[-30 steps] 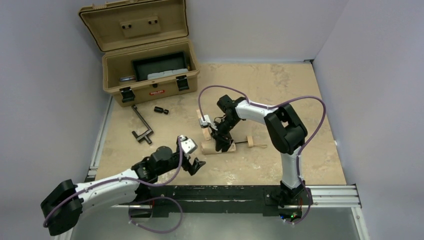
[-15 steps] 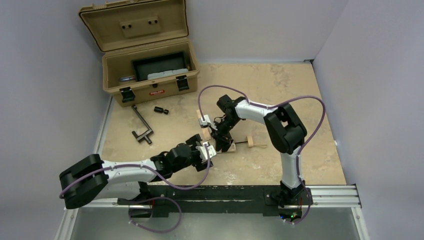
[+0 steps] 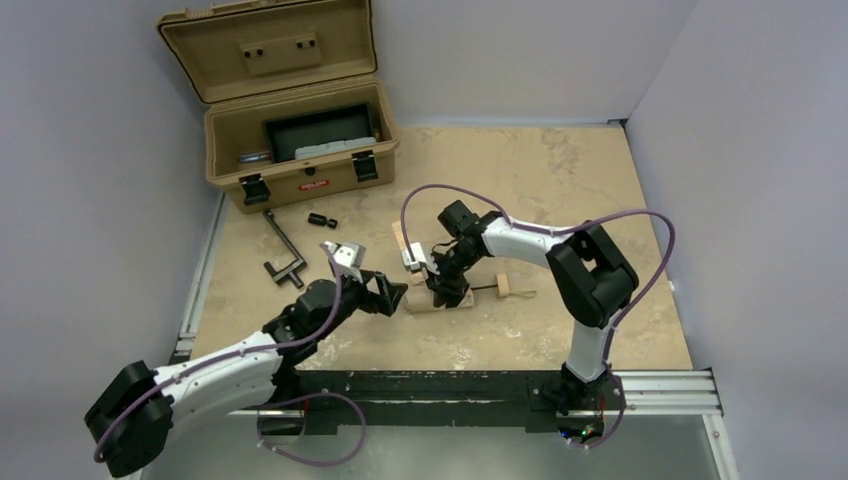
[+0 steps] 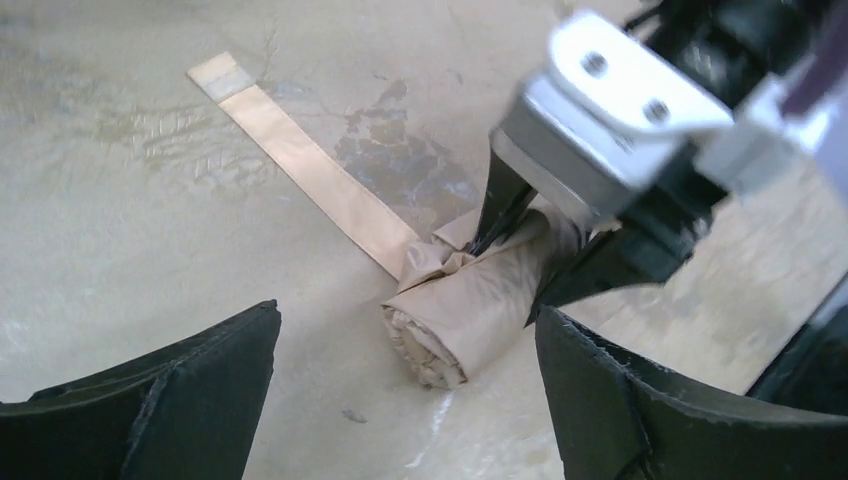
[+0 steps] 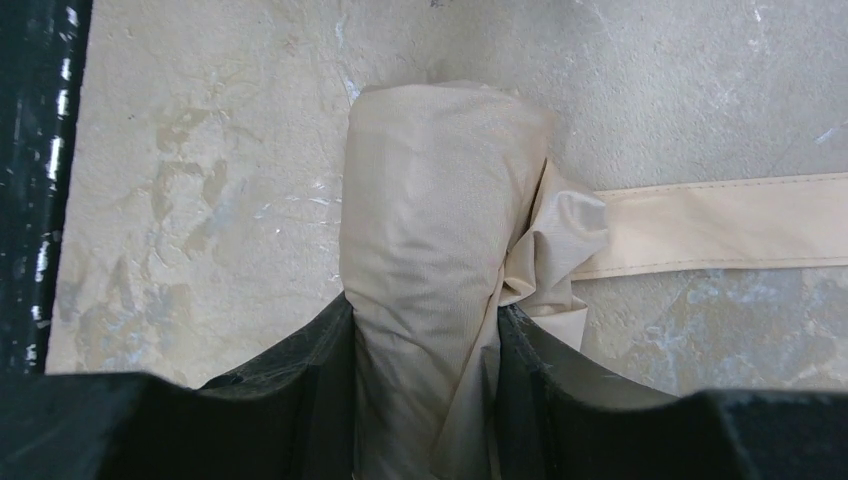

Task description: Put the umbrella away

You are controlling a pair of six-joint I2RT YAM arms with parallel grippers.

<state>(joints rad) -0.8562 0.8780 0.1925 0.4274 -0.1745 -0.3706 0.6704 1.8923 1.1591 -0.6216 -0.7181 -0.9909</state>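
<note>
The umbrella (image 3: 422, 299) is a small rolled beige bundle lying on the table, with its pale wooden handle (image 3: 503, 288) out to the right. My right gripper (image 3: 441, 288) is shut on the bundle's middle; the right wrist view shows the fabric (image 5: 430, 230) squeezed between both black fingers (image 5: 300, 385). A flat beige strap (image 5: 720, 225) runs off from the bundle. My left gripper (image 3: 388, 298) is open and empty, just left of the bundle's free end (image 4: 450, 330), which lies between and beyond its fingertips (image 4: 180, 390).
An open tan hard case (image 3: 300, 165) stands at the back left with a black tray inside. A black crank tool (image 3: 283, 250) and a small black cylinder (image 3: 321, 220) lie in front of it. A black rail (image 3: 450, 385) runs along the near edge.
My left arm swung in close to the bundle's left end, then drew back a little to the left, still open. My right gripper stayed shut on the bundle, shifting slightly.
</note>
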